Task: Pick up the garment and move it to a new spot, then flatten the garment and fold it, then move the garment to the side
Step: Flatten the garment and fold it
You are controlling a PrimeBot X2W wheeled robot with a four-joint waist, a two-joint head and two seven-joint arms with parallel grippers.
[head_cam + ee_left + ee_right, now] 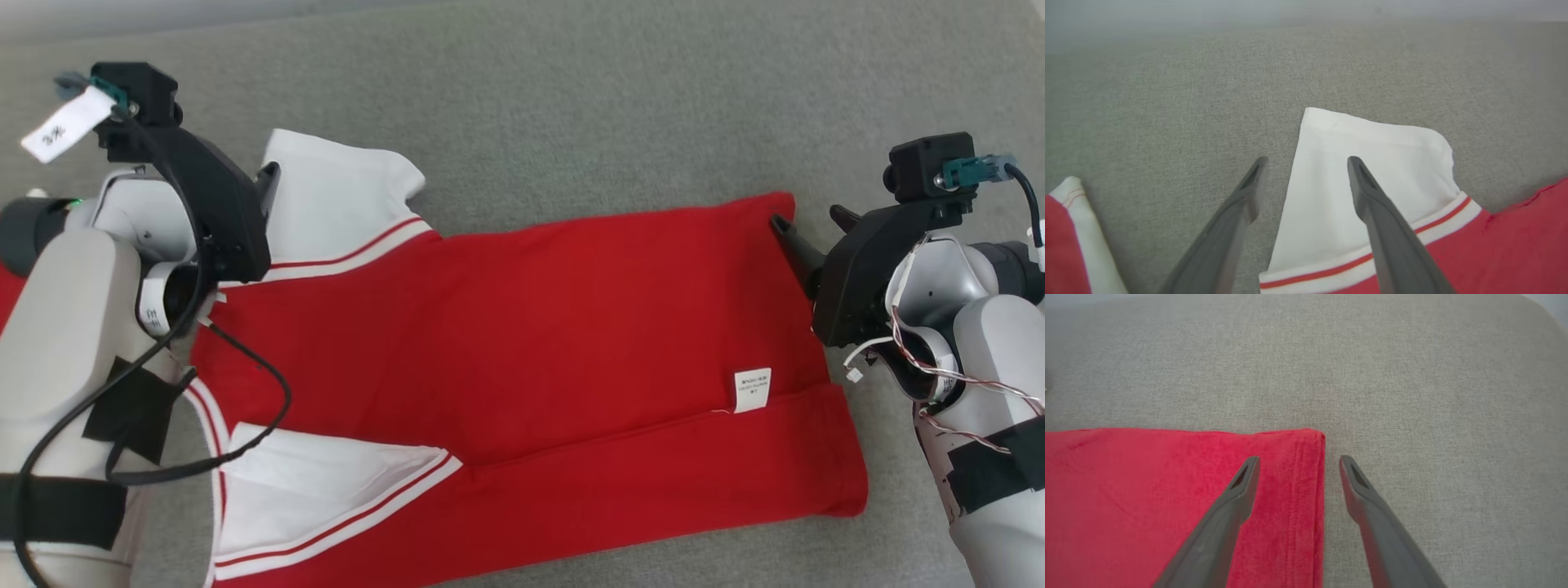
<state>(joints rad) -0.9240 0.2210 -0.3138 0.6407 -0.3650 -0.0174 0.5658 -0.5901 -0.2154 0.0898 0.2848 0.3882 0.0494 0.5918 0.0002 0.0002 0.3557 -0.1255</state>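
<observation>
- Two grippers in the head view, both with fingers spread apart and nothing pinched. Red T-shirt (pixel 522 327) laid out sideways on the grey fabric surface (pixel 571 98), sleeve end by the left gripper (pixel 263 184), hem end by the right gripper (pixel 807 219). Fold line along the near side, with a small white care label (pixel 752 389) right next to it. One white sleeve (pixel 343 196) sticking out on the far side, the other (pixel 326 482) lying flat on the near side.
- Left wrist view: left gripper (pixel 1307 160) wide open, straddling the side edge of the far sleeve (pixel 1396 155). One finger over bare grey, the other over white cloth and its red stripe. Contact with the cloth: honestly no way to tell.
- Right wrist view: right gripper (pixel 1299 458) gaping too, straddling the hem just short of the far corner. One finger above red cloth, the other above grey.
</observation>
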